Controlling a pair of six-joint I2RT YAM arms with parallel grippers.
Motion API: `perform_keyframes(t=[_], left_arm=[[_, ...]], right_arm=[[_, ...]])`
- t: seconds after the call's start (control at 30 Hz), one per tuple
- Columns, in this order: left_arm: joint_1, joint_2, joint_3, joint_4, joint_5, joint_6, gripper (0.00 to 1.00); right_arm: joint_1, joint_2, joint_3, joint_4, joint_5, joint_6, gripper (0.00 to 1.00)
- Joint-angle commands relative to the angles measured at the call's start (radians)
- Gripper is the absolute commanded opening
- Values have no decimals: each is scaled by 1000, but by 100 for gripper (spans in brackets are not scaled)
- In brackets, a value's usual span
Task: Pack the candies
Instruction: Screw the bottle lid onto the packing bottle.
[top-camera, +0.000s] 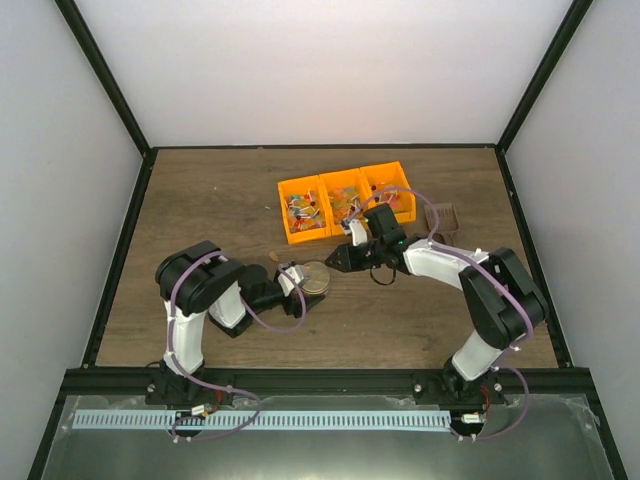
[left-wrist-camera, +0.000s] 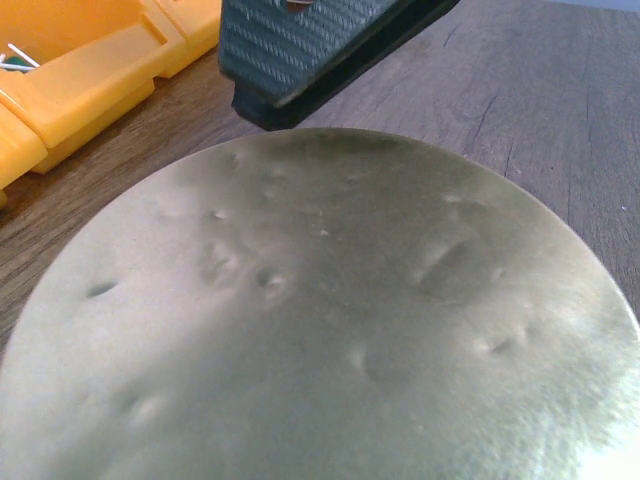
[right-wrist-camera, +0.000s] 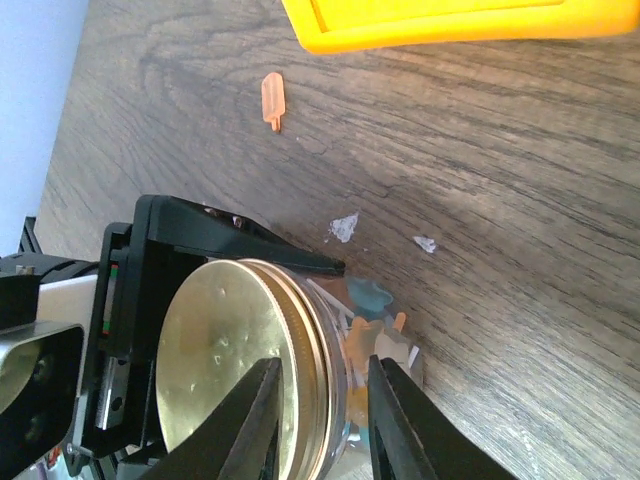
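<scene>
A glass jar (top-camera: 315, 277) with a dented gold lid (right-wrist-camera: 235, 370) stands on the table, and several candies (right-wrist-camera: 378, 325) in orange, blue and pale wrappers show through its glass. My left gripper (top-camera: 295, 280) is shut on the jar; its black fingers (right-wrist-camera: 225, 235) lie against the jar's side. The lid (left-wrist-camera: 320, 320) fills the left wrist view. My right gripper (right-wrist-camera: 325, 425) is open, its two jaws standing either side of the lid's rim; it also shows in the top view (top-camera: 337, 262). More candies (top-camera: 305, 212) lie in the orange bins.
Three orange bins (top-camera: 343, 172) stand in a row behind the jar, and their edge shows in the right wrist view (right-wrist-camera: 450, 25). A brown scoop (top-camera: 443, 217) lies to their right. One loose orange candy (right-wrist-camera: 272, 100) and white scraps (right-wrist-camera: 343, 227) lie on the wood.
</scene>
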Motion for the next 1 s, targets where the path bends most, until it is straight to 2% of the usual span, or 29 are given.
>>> perform_keyframes(t=[0.0, 0.37, 0.4, 0.5, 0.57, 0.97], left_arm=[[0, 26, -7, -5, 18, -4, 81], [-1, 26, -2, -13, 22, -2, 81], [0, 25, -2, -14, 22, -2, 81], [-2, 24, -2, -14, 23, -5, 81], [-1, 23, -3, -13, 20, -7, 81], [-2, 24, 3, -12, 19, -16, 81]], right_arm=[[19, 28, 52, 26, -46, -43, 26], [55, 66, 49, 40, -66, -37, 25], [57, 67, 44, 43, -67, -37, 23], [58, 67, 23, 47, -74, -33, 10], [60, 60, 4, 51, -79, -33, 8], [111, 23, -109, 96, -117, 11, 4]])
